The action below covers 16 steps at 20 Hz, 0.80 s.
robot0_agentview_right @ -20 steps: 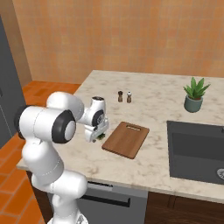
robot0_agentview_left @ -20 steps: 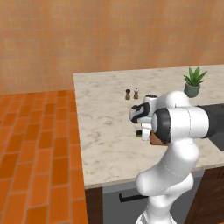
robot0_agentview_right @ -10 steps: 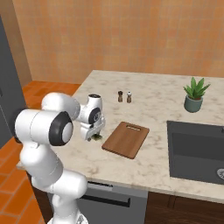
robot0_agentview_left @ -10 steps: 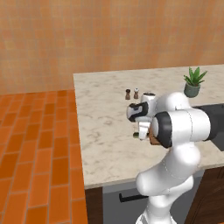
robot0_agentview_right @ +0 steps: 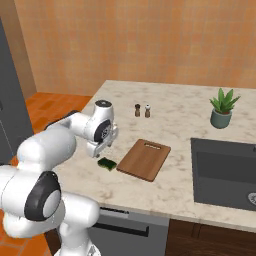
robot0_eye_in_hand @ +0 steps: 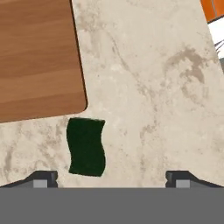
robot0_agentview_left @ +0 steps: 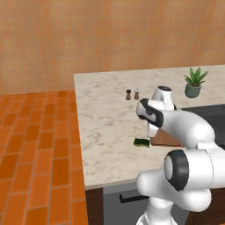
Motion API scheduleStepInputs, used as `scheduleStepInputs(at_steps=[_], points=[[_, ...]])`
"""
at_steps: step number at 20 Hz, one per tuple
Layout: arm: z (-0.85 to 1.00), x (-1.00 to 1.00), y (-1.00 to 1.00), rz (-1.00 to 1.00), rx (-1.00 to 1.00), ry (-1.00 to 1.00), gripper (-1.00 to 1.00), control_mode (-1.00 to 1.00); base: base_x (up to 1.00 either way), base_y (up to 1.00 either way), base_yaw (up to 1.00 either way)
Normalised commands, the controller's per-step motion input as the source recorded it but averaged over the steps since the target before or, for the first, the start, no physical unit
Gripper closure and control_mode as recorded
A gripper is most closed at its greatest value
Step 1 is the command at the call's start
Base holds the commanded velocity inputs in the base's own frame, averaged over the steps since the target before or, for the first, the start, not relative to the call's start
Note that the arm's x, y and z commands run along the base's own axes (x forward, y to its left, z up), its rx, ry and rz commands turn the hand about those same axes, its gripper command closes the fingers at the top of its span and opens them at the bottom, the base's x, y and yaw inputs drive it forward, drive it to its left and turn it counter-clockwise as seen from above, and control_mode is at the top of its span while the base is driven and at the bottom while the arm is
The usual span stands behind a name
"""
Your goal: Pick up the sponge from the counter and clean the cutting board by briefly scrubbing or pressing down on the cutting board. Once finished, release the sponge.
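Your tool [robot0_eye_in_hand: 111, 177] hangs wide open and empty above the surface [robot0_eye_in_hand: 166, 87], the sponge [robot0_eye_in_hand: 86, 147] just beside the cutting board [robot0_eye_in_hand: 39, 57].

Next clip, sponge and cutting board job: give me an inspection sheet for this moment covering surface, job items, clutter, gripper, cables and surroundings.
Surface: the counter, marbled beige stone over dark cabinets, with a dark sink set in it.
Job's things: the sponge lies flat on the counter, green side up, beside a corner of the cutting board; a thin gap shows between them in the hand view. Nothing lies on the board.
Clutter: two small shakers behind the board; a potted plant by the sink.
Gripper: the gripper hangs above the counter, fingers spread, sponge off centre near one fingertip, not held.
Cables: nothing seen.
Surroundings: orange tiled floor and tan wall.
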Motion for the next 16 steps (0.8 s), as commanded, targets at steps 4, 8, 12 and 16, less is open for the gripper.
scheduleStepInputs(at_steps=[4,8,12,16], points=[[1.0,-1.0,-0.93,0.0,0.16,-0.59,-1.0,-1.0,0.0,0.0,0.0],[1.0,-1.0,-0.93,0.0,0.14,-0.55,-1.0,-1.0,0.0,0.0,0.0],[1.0,-1.0,-0.7,-0.02,0.05,-0.57,-1.0,-1.0,0.0,0.0,0.0],[1.0,-1.0,-0.07,0.02,0.0,-0.57,-1.0,-1.0,0.0,0.0,0.0]])
